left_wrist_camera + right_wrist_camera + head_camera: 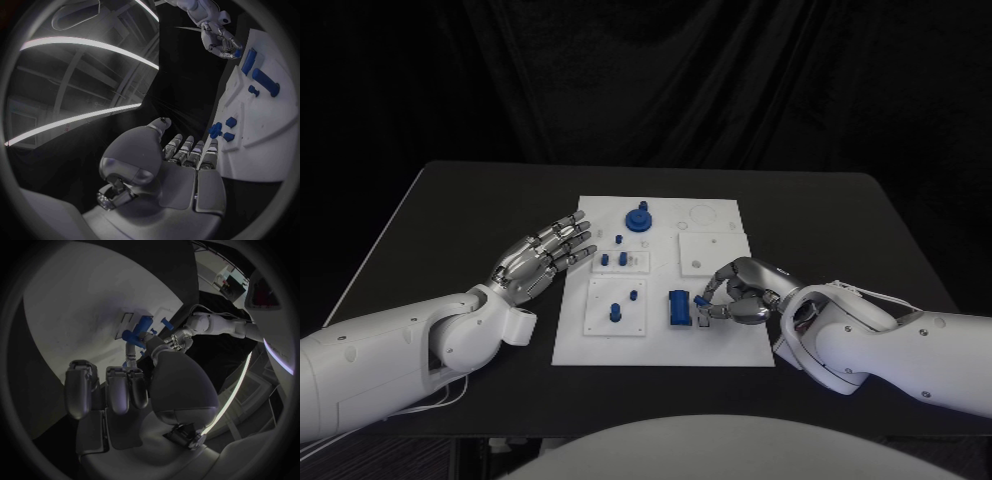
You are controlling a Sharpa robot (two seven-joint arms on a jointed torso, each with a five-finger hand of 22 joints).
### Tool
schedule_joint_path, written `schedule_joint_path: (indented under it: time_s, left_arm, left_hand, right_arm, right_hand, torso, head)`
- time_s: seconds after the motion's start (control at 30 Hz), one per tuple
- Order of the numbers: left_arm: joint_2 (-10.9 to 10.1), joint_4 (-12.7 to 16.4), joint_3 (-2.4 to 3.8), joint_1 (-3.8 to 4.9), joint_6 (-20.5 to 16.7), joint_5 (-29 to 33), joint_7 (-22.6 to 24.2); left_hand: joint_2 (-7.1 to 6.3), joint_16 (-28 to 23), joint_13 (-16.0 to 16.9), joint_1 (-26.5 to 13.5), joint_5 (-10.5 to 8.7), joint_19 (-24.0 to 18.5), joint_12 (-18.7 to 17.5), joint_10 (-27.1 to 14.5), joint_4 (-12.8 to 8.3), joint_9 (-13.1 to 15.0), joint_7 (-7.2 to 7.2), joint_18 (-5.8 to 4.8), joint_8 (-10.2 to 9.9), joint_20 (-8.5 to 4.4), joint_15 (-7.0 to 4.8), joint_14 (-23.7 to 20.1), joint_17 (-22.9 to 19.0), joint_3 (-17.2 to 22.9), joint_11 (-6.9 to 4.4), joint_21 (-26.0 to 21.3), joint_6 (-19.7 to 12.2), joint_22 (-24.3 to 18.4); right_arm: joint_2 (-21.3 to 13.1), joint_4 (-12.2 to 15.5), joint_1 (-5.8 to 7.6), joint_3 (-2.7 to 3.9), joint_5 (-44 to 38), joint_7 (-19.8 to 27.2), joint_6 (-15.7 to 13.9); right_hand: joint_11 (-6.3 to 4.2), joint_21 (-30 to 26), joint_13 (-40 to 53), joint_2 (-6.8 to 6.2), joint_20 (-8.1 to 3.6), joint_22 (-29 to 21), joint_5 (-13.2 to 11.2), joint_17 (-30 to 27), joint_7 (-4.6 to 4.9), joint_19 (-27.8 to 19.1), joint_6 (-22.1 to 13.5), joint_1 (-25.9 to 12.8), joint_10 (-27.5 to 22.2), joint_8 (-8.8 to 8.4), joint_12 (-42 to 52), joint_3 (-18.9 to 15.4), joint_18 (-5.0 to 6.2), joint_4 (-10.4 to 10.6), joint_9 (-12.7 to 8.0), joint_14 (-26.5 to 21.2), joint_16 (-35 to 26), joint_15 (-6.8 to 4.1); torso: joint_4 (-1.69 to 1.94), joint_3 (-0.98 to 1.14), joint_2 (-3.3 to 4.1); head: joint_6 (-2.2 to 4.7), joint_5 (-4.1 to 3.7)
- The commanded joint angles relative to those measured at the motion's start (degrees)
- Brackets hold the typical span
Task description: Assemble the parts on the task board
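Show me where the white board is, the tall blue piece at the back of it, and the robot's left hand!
task board [733, 350], head view, bare near right corner of the plate.
tall blue piece [640, 218], head view, its round body.
left hand [538, 258], head view, middle of the hand, fingers spread.

A robotics lab or test studio, by the look of it: a black table [459, 210] stands before a black curtain [646, 80] that closes off the far side, with a white task board [718, 345] laid at its middle, and long strip lights [81, 45] curve overhead.
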Motion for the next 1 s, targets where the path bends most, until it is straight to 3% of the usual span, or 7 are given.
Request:
schedule_joint_path:
  time_s: [0.03, 0.33, 0.67, 0.87, 1.0]
  left_arm:
    - [0.09, 0.11, 0.04, -0.09, 0.64, -0.07, 0.45]
    - [0.08, 0.17, 0.04, -0.09, 0.50, -0.07, 0.42]
    - [0.07, 0.28, 0.04, -0.09, 0.36, -0.07, 0.37]
    - [-0.04, 0.36, 0.04, -0.09, 0.31, -0.07, 0.34]
    - [-0.09, 0.40, 0.04, -0.09, 0.29, -0.07, 0.32]
  left_hand:
    - [-0.02, 0.27, 0.08, -0.77, 0.16, 0.44, 0.21, -0.09, 0.03, 0.06, 0.40, -0.96, 0.20, -0.12, 0.21, -0.21, 0.06, 0.22, 0.25, 0.27, 0.06, -0.06]
    - [-0.06, 0.30, 0.09, -0.80, 0.17, 0.45, 0.25, -0.08, 0.00, 0.06, 0.51, -0.95, 0.22, -0.12, 0.18, -0.21, 0.06, 0.27, 0.23, 0.27, 0.11, -0.06]
    - [-0.08, 0.33, 0.09, -0.82, 0.17, 0.47, 0.28, -0.08, -0.01, 0.06, 0.55, -0.94, 0.22, -0.12, 0.17, -0.20, 0.07, 0.29, 0.23, 0.29, 0.12, -0.02]
    - [-0.08, 0.33, 0.09, -0.82, 0.17, 0.47, 0.28, -0.08, -0.01, 0.06, 0.55, -0.94, 0.22, -0.12, 0.17, -0.20, 0.07, 0.29, 0.23, 0.29, 0.12, -0.02]
    - [-0.08, 0.33, 0.09, -0.82, 0.17, 0.47, 0.28, -0.08, -0.01, 0.06, 0.55, -0.94, 0.22, -0.12, 0.17, -0.20, 0.07, 0.29, 0.23, 0.29, 0.12, -0.02]
  right_arm:
    - [-0.25, 0.47, -0.12, -0.01, 9.82, 1.88, -4.89]
    - [-0.40, 0.47, -0.22, -0.15, 14.40, -0.50, -6.52]
    - [-0.58, 0.08, -0.97, -0.35, 20.37, -2.28, -7.06]
    - [-0.20, -0.41, -1.46, -0.41, 24.73, -2.31, -6.67]
    - [0.01, -0.54, -1.58, -0.42, 25.06, -2.35, -6.65]
  right_hand:
    - [-0.40, -0.43, 15.08, -0.07, -0.44, 11.91, -0.31, 10.02, -0.99, 2.17, 0.63, -1.04, 5.86, 0.09, 0.16, -0.23, 0.59, 0.82, 1.66, 5.00, -0.15, -0.28]
    - [-0.60, -0.44, 15.08, 0.11, -0.56, 11.90, 0.53, 9.84, -1.26, 2.18, 0.84, -2.07, 5.86, 0.52, 0.16, -0.72, 0.59, 1.80, 2.47, 4.96, -0.23, -0.43]
    - [-0.76, -0.65, 15.08, 0.54, -0.74, 11.84, 1.06, 9.57, -1.40, 2.11, 0.60, -4.29, 5.86, 1.13, 0.16, -1.40, 0.63, 3.81, 3.59, 4.92, -0.35, -0.61]
    - [-0.77, -1.01, 15.08, 0.74, -0.76, 11.71, 1.15, 9.17, -1.39, 1.96, 0.29, -4.56, 5.86, 1.17, 0.16, -1.39, 0.72, 4.18, 3.83, 4.84, -0.50, -0.62]
    - [-0.78, -1.01, 15.08, 0.76, -0.77, 11.71, 1.23, 9.08, -1.40, 1.96, 0.13, -4.49, 5.86, 1.15, 0.16, -1.34, 0.72, 4.15, 3.90, 4.82, -0.54, -0.63]
  torso:
    - [-0.02, 0.02, 0.01]
    - [-0.06, -0.03, 0.03]
    - [0.19, -0.07, 0.01]
    - [-0.02, -0.09, -0.02]
    - [0.02, -0.08, -0.02]
  head:
    - [0.00, -0.01]
    - [0.00, -0.04]
    - [0.00, -0.24]
    - [0.00, 0.21]
    - [0.00, 0.09]
